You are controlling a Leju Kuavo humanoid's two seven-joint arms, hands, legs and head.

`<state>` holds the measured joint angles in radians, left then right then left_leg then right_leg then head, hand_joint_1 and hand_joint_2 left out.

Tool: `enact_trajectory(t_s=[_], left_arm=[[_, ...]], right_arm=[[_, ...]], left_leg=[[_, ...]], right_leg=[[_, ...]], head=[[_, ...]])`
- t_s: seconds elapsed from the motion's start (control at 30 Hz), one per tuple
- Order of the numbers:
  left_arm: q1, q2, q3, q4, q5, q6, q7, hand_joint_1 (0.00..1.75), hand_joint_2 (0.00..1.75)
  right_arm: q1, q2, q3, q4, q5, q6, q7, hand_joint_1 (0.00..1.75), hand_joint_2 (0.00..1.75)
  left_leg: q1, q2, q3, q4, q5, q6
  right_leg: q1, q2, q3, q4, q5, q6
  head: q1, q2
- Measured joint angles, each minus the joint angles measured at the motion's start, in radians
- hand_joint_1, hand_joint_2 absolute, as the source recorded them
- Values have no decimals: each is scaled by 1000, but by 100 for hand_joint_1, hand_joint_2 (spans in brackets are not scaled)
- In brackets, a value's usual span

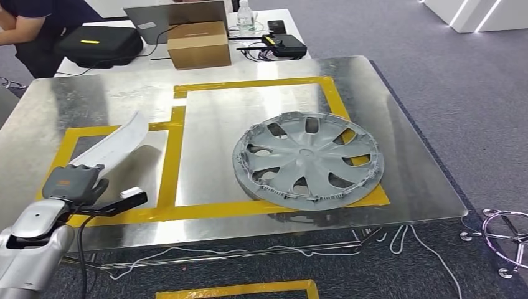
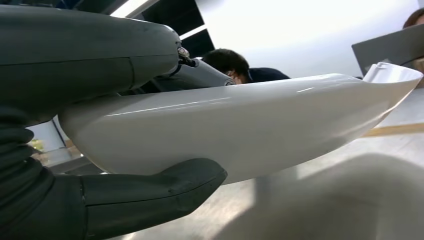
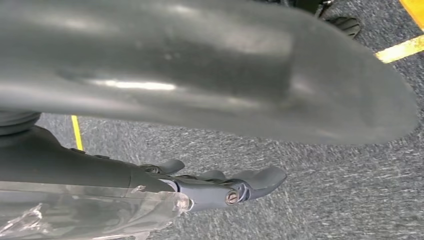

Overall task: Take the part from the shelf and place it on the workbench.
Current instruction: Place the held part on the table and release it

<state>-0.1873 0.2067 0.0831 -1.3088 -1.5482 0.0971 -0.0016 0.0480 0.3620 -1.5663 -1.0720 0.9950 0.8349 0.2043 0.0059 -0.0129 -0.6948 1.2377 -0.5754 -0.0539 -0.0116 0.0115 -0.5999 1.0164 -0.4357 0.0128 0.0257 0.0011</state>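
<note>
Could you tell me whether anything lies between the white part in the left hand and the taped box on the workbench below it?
Nothing visible does. The left hand holds the white part over the smaller taped box on the workbench. The hubcap lies apart, in the larger box on the robot's right.

Left hand (image 2: 100, 125) fingers (image 2: 155, 187) grip the white part (image 2: 240, 125).

A wheel cover (image 1: 309, 158) lies on the workbench (image 1: 411, 156), on its right half. To the left of the wheel cover, the left hand (image 1: 78, 184) holds a curved part (image 1: 112, 146) above the workbench's left side. Behind the workbench stands a table (image 1: 292, 25) bearing a cardboard box (image 1: 198, 44), a case (image 1: 99, 43) to the box's left and a bottle (image 1: 246, 17) to its right.
</note>
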Motion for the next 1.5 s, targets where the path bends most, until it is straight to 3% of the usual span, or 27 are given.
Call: enact_trajectory(t_s=[0.03,0.07,0.13,0.2,0.23,0.33,0.37,0.4,0.47,0.53,0.57,0.6,0.67,0.73,0.87,0.93,1.0,1.03,1.07,1.1,1.17,1.2,1.27,1.37,1.43,1.5], left_arm=[[9,-2,6,1,-4,3,2,175,175],[18,-4,12,2,-8,5,2,175,175],[29,-8,22,4,-13,5,-3,87,175],[33,-10,30,9,-16,7,-18,0,175],[36,-11,32,13,-15,10,-27,0,175],[47,-12,35,27,7,29,-53,0,44],[48,-13,37,30,26,40,-61,0,0],[48,-15,42,33,48,52,-69,0,0],[50,-23,55,35,87,68,-81,0,0],[54,-32,65,35,103,68,-84,0,0],[56,-35,68,34,105,66,-84,0,0],[57,-37,72,33,107,62,-83,0,0],[58,-41,82,28,123,55,-85,0,0],[58,-49,99,20,196,47,-117,0,0],[57,-93,162,-15,485,21,-251,0,0],[56,-115,196,-33,607,-21,-302,0,0],[60,-147,238,-54,842,-123,-396,0,0],[65,-168,262,-72,995,-191,-452,0,0],[68,-190,287,-93,1140,-255,-499,0,0],[70,-209,310,-117,1268,-318,-536,0,0],[70,-244,351,-168,1444,-434,-582,0,0],[71,-261,364,-198,1512,-497,-599,0,0],[78,-299,377,-269,1624,-608,-618,0,0],[94,-347,365,-387,1702,-689,-600,0,0],[104,-364,339,-451,1708,-699,-586,0,0],[116,-374,314,-493,1708,-699,-586,0,0]], right_arm=[[0,0,0,1,0,-1,0,0,0],[1,0,0,2,-1,-1,0,0,0],[1,0,0,3,-2,2,-1,0,0],[1,-1,0,3,-3,8,-2,0,0],[2,-2,0,2,-4,11,-3,0,0],[4,-2,0,1,-4,19,-4,0,0],[5,-2,0,1,-4,22,-7,0,0],[5,-2,0,1,-5,23,-11,0,0],[5,-2,0,1,-5,24,-20,0,0],[5,-1,0,2,-3,25,-27,0,0],[5,-1,0,2,-3,26,-30,0,0],[5,-1,0,3,-2,26,-33,0,0],[3,-1,0,3,-2,26,-38,0,0],[2,-1,0,3,-2,26,-38,0,0],[4,-1,0,5,-5,24,-37,0,0],[4,0,0,6,-5,24,-36,0,0],[5,0,0,7,-1,26,-39,0,0],[6,0,0,8,4,28,-43,0,0],[6,0,0,10,10,30,-47,0,0],[6,0,0,11,16,31,-52,0,0],[6,0,0,14,29,29,-61,0,0],[6,0,0,15,37,26,-66,0,0],[5,0,0,19,47,14,-73,0,0],[0,0,0,32,44,-4,-75,0,0],[-3,1,0,45,40,-13,-77,0,0],[-6,1,0,58,39,-19,-81,0,0]], left_leg=[[2,0,-14,24,2,-2],[3,0,-10,11,22,-4],[8,1,42,-99,90,-7],[10,-1,95,-207,126,-4],[10,-3,106,-230,127,2],[8,-5,108,-236,126,28],[8,-5,109,-237,127,35],[9,-4,110,-238,128,41],[7,-3,111,-238,127,48],[3,-3,113,-238,125,50],[2,-3,114,-238,125,51],[1,-3,117,-238,124,51],[-2,-3,121,-236,120,46],[-5,-4,123,-236,119,38],[-2,-4,120,-230,109,16],[-1,-3,83,-151,58,7],[1,-2,19,-22,-1,2],[1,-2,-2,19,-10,1],[2,-2,-8,27,0,0],[3,-1,6,-1,27,-1],[5,1,67,-121,92,-2],[6,1,94,-176,111,1],[7,0,116,-227,117,13],[6,-1,115,-231,120,38],[7,0,115,-232,124,48],[4,1,114,-232,126,52]], right_leg=[[0,0,0,0,0,0],[-1,1,1,0,-1,1],[-3,1,2,1,-2,8],[-1,2,0,6,-6,20],[1,3,-1,7,-6,26],[-1,2,-1,6,-10,41],[-1,0,-9,25,-23,46],[-2,-1,-26,64,-47,49],[0,-3,-87,195,-111,52],[0,-3,-133,288,-138,50],[1,-3,-130,282,-125,48],[2,-3,-108,237,-95,44],[4,-3,-37,99,-35,37],[5,-2,4,20,-14,32],[6,-1,8,6,-10,12],[1,-2,10,1,-6,4],[0,-2,9,1,-7,1],[0,-2,9,1,-7,1],[0,-2,9,1,-7,1],[-1,-1,10,1,-7,2],[0,1,12,3,-9,9],[1,1,11,6,-11,15],[6,2,7,9,-13,28],[2,0,3,17,-21,44],[1,-2,-26,91,-71,52],[1,-3,-78,220,-139,56]], head=[[0,0],[-1,0],[-2,0],[-3,0],[-3,0],[0,0],[1,0],[3,0],[7,0],[8,0],[8,0],[8,0],[8,0],[7,0],[4,0],[-2,0],[-5,0],[-6,0],[-6,0],[-6,0],[-8,0],[-11,0],[-13,0],[-9,0],[-4,0],[-1,0]])
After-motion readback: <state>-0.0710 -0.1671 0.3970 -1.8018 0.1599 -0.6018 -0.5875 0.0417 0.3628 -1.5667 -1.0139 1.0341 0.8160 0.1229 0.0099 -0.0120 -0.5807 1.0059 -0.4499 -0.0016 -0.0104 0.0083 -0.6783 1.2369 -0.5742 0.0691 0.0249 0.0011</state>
